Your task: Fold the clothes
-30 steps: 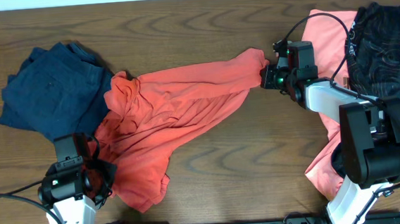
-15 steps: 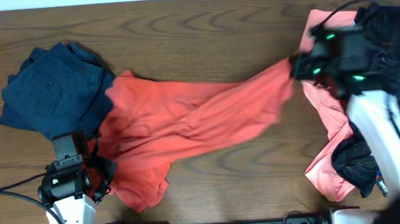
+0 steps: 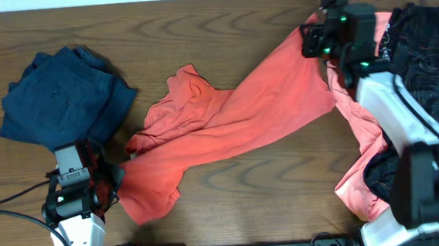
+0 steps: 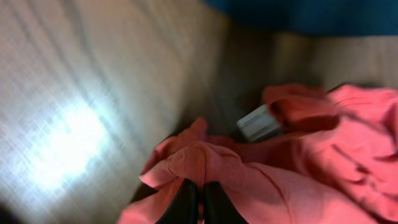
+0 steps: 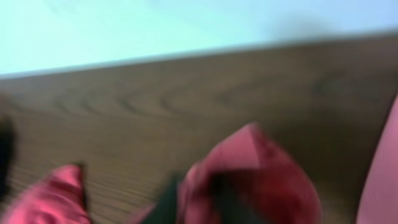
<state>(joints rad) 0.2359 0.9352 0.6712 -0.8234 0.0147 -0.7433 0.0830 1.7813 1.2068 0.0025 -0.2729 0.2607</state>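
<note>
Tabletop (image 3: pixel 220 14) shirt (image 3: pixel 242 117) stretches leftward from right end effector (image 3: pixel 309 44).

Right wrist view blurred — right tool (image 5: pixel 194 196) half-buried in orange shirt (image 5: pixel 261 168); black garment (image 3: pixel 426 31) cut by edge.

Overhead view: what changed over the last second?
The right tool, shut on the crumpled orange fabric shirt, pulled its corner toward the far side, dragging the shirt clear of the dark blue folded garment. The left tool kept its grip; the blue garment stayed put.

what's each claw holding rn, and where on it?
Both grip the orange shirt: left claw pinches a fold at its lower-left edge, right claw its upper-right end.
</note>
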